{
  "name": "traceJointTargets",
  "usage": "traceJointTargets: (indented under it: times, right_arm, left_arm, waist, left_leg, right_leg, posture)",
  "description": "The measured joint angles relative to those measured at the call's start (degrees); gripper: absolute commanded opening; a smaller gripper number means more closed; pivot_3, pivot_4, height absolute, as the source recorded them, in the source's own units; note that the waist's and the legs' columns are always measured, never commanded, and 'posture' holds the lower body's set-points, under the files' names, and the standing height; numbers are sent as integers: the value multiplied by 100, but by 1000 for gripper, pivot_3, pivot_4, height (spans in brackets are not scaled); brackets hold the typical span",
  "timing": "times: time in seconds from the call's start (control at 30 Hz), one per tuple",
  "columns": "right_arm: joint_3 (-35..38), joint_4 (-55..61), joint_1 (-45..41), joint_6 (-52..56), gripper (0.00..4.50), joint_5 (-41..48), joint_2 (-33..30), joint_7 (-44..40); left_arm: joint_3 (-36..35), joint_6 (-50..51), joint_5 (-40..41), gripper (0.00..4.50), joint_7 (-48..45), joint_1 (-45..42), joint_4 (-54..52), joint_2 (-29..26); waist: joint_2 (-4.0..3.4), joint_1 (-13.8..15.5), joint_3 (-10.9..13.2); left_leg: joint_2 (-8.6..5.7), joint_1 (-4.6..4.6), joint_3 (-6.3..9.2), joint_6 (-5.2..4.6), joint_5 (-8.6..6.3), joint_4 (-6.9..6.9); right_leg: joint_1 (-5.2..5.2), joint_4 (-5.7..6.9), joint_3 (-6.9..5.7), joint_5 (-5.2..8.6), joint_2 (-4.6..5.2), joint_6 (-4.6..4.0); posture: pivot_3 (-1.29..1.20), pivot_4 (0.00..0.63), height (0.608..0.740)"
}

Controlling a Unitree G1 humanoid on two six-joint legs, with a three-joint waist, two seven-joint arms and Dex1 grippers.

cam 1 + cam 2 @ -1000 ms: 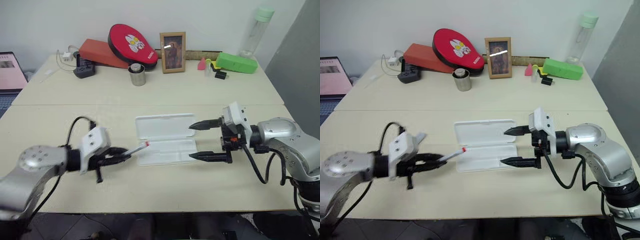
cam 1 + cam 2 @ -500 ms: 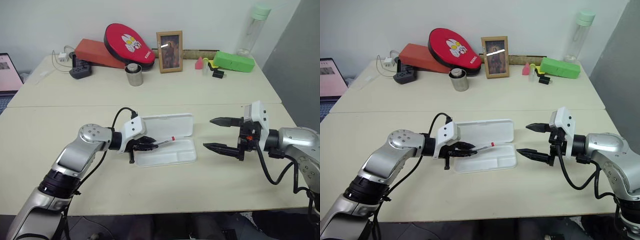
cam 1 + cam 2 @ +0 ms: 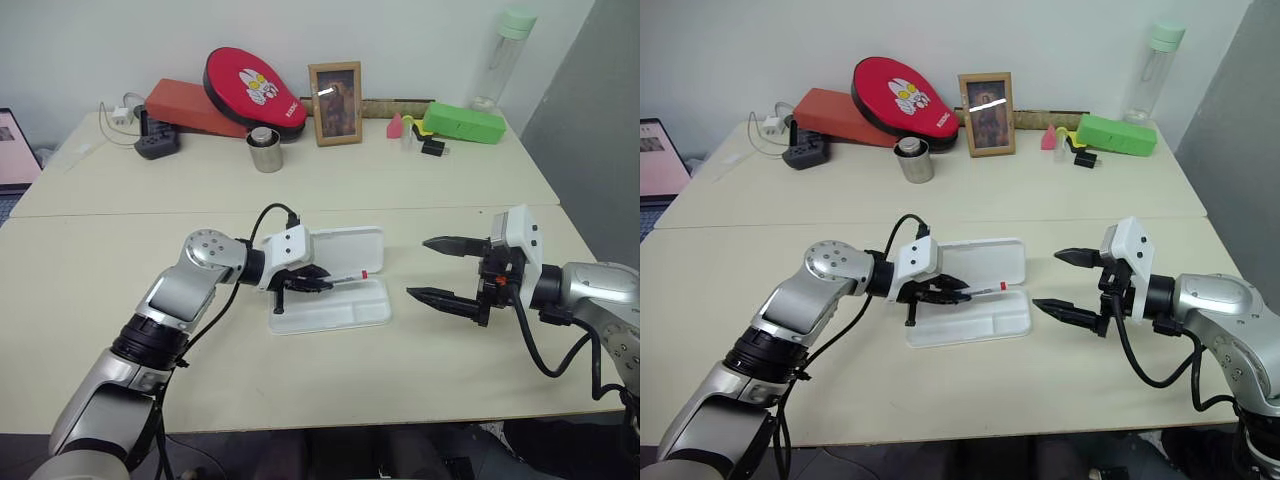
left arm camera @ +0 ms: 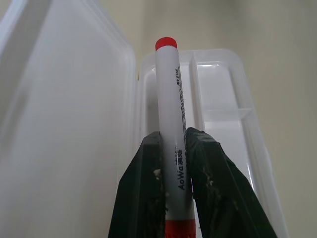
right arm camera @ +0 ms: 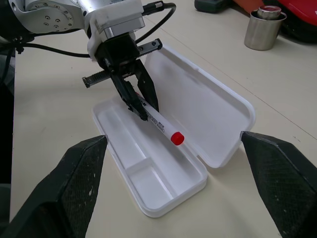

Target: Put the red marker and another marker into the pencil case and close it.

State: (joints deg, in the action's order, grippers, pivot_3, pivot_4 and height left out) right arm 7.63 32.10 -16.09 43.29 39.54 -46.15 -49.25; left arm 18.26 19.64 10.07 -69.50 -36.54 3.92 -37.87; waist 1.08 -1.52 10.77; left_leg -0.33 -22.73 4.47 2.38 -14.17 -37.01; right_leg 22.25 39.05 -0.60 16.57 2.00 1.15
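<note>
The pencil case [image 3: 335, 312] lies open in the middle of the near table, its lid [image 3: 345, 245] folded flat on the far side. My left gripper [image 3: 322, 283] is shut on the red marker [image 3: 347, 279] and holds it just above the tray's far edge, along the hinge. The marker's red end [image 5: 176, 138] points toward my right gripper [image 3: 416, 267]. That gripper hangs open a short way right of the case, with nothing between its fingers [image 5: 84, 184]. In the left wrist view both fingers [image 4: 148, 178] clamp the white barrel [image 4: 168, 99]. Another marker is out of view.
Along the back of the far table stand a steel cup [image 3: 264, 150], a photo frame [image 3: 335, 90], a red pad [image 3: 252, 85] on an orange box, a green box [image 3: 462, 122], a bottle [image 3: 505, 55] and a power strip [image 3: 158, 145].
The head camera has shifted. My left gripper has carried the red marker rightward from beside the case to over its tray. The right gripper has drawn back a little from the case's right end.
</note>
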Motion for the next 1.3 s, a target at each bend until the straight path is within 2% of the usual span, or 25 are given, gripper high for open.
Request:
traceJointTargets:
  times: [0.1,0.17,0.2,0.43,0.53,0.7,0.87,1.0,1.13,1.2,1.3]
  right_arm:
    - [1,24,24,0,4500,3,-11,61]
    - [2,24,41,0,4500,3,-12,75]
    - [2,24,41,0,4500,3,-13,77]
    - [1,24,40,-4,4500,3,-15,70]
    - [1,23,38,-5,4500,3,-15,66]
    - [1,20,33,-12,4500,4,-16,52]
    - [-1,17,-35,-12,4500,15,-17,22]
    - [1,18,-85,-9,4500,166,-17,-56]
    - [17,48,-162,-6,4500,459,-22,-202]
    - [10,139,-246,14,4500,653,-38,-320]
    - [-61,194,-454,33,4500,857,-23,-390]
  left_arm:
    - [0,76,5,391,-7,0,-1,10]
    - [-1,169,10,1095,5,0,-2,32]
    - [-1,198,14,1201,4,0,-7,49]
    - [-17,334,105,2767,-19,23,-231,53]
    - [-23,409,144,3293,-5,79,-382,56]
    - [-393,1155,950,4432,-79,153,-1061,108]
    - [-972,2012,1894,4486,13,261,-1954,49]
    - [-1824,2608,2500,4486,518,331,-2287,-112]
    - [-2801,3018,2756,4486,1184,472,-2364,-443]
    - [-3534,3169,2773,4486,1592,560,-2242,-703]
    - [-4075,3185,2608,4486,1968,957,-2079,-1059]
  waist:
    - [0,0,0]
    - [0,0,0]
    - [0,0,0]
    - [0,0,0]
    - [0,-1,0]
    - [0,-1,0]
    - [0,-16,0]
    - [0,-18,0]
    - [1,-31,0]
    - [1,-33,0]
    - [1,-33,0]
  left_leg:
    - [0,0,1,0,0,-1]
    - [0,-1,1,0,0,-1]
    - [0,0,1,0,0,-1]
    - [1,0,0,0,0,-1]
    - [1,0,1,0,0,-1]
    - [3,-2,2,0,0,-3]
    - [4,3,3,0,0,-3]
    - [4,4,5,0,0,-3]
    - [9,9,13,0,0,-1]
    - [10,11,13,0,0,0]
    - [9,18,10,0,0,1]
  right_leg:
    - [-1,0,0,0,0,0]
    - [0,0,0,0,0,0]
    - [0,0,0,0,0,0]
    - [0,0,2,0,1,0]
    - [-1,0,1,0,1,0]
    - [-1,0,1,0,2,0]
    - [-3,2,3,0,2,0]
    - [-4,2,3,0,2,0]
    - [-3,3,5,0,1,0]
    - [-3,3,4,0,0,0]
    - [-8,1,11,0,3,1]
  posture:
    - [0,150,740]
    - [0,150,740]
    - [0,150,740]
    - [0,150,740]
    - [0,150,740]
    - [0,150,740]
    - [0,150,740]
    - [0,150,740]
    - [0,150,740]
    - [0,150,740]
    - [0,150,740]
